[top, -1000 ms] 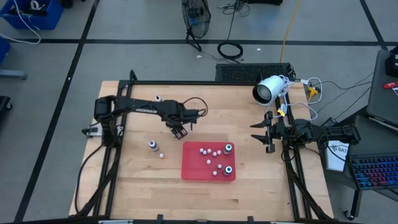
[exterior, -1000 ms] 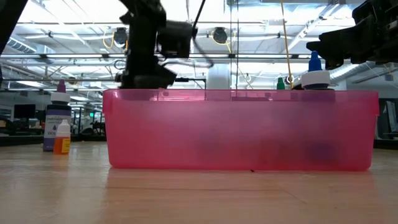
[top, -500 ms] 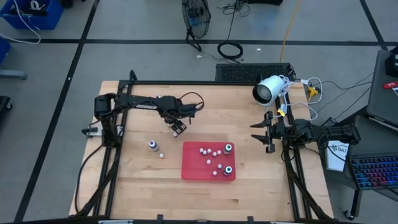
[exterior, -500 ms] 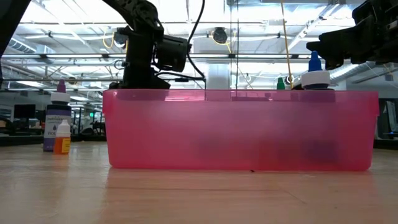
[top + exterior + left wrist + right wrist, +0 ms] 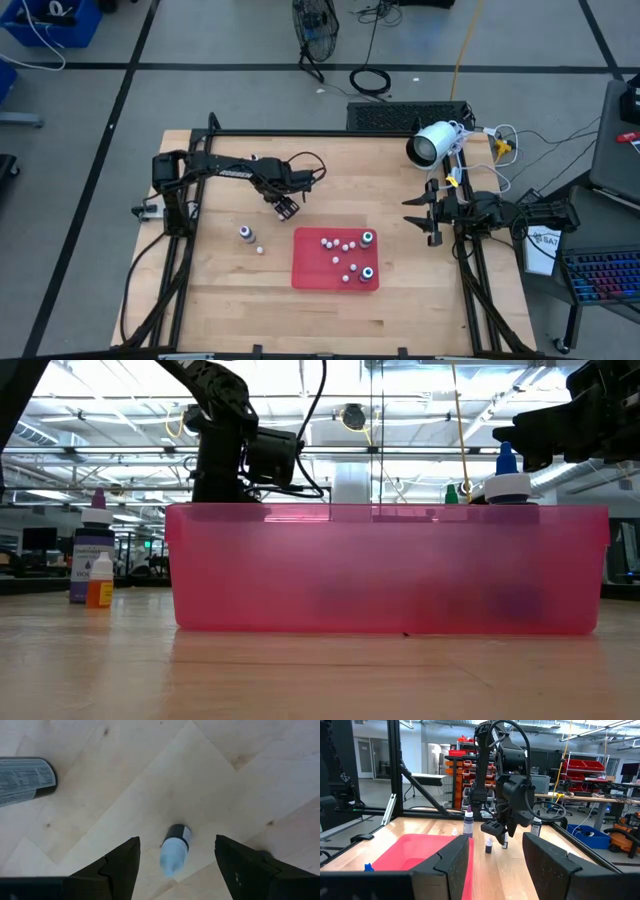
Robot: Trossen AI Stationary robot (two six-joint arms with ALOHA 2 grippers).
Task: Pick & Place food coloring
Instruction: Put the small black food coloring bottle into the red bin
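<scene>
High view: left gripper hangs over bare wood in the middle of the tabletop, just off the far-left corner of the red tray, fingers spread wide with nothing between them. Left wrist view looks straight down past both fingers at a tiny dropper bottle with a pale blue cap, standing upright on the wood in the gap between them and not touched; a dark labelled bottle lies off to one side, well apart. The tray sits toward the near edge, centre-right, holding several small whitish bottles and two dark bottles with pale caps. A dark bottle and a small whitish one stand together on the wood left of the tray with open wood around them, and one more bottle stands near the far edge beside the left arm. Right gripper waits at the right edge of the tabletop, clear of the tray, fingers parted and empty. Low view: the tray's pink wall fills the middle, with the bottle pair standing left of it.
</scene>
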